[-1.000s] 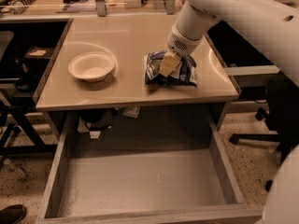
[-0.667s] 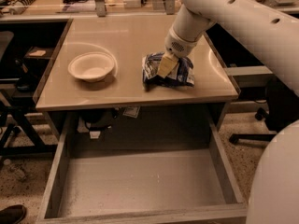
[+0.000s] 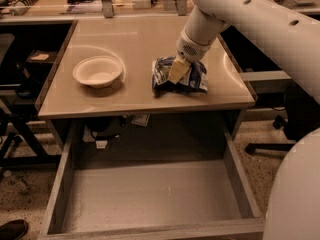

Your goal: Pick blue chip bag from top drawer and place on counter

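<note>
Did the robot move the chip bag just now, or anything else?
Hardly anything. The hand stays down on the blue chip bag, which lies where it was on the counter. Only the arm swung further into view at the lower right. The bowl and top drawer stayed put.

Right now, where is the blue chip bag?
In the camera view, the blue chip bag lies on the counter, right of the white bowl, with the gripper on top of it.
</note>
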Robot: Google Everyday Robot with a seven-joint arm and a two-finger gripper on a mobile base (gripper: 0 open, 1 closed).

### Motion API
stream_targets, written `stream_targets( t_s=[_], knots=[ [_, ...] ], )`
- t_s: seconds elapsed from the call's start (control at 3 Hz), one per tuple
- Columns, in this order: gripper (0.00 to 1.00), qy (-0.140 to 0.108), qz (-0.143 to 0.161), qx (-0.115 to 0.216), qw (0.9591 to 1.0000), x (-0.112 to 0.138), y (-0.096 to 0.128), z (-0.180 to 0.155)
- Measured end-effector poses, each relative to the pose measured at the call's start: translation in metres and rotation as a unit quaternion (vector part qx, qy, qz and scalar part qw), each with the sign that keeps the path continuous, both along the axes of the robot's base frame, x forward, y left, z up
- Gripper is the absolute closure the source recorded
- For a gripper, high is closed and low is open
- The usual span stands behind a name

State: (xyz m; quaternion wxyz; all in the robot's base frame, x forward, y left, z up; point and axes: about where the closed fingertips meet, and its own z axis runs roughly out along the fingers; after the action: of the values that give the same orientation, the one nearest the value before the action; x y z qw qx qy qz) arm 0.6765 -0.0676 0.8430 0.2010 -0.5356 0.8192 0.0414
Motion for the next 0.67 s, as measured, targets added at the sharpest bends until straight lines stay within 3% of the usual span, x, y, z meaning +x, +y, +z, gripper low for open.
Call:
stream_targets(
  t_s=[0.67],
  knots=[
    [0.11, 0.0, 0.0, 0.0, 1.0, 0.0, 0.0, -0.0001]
  ],
)
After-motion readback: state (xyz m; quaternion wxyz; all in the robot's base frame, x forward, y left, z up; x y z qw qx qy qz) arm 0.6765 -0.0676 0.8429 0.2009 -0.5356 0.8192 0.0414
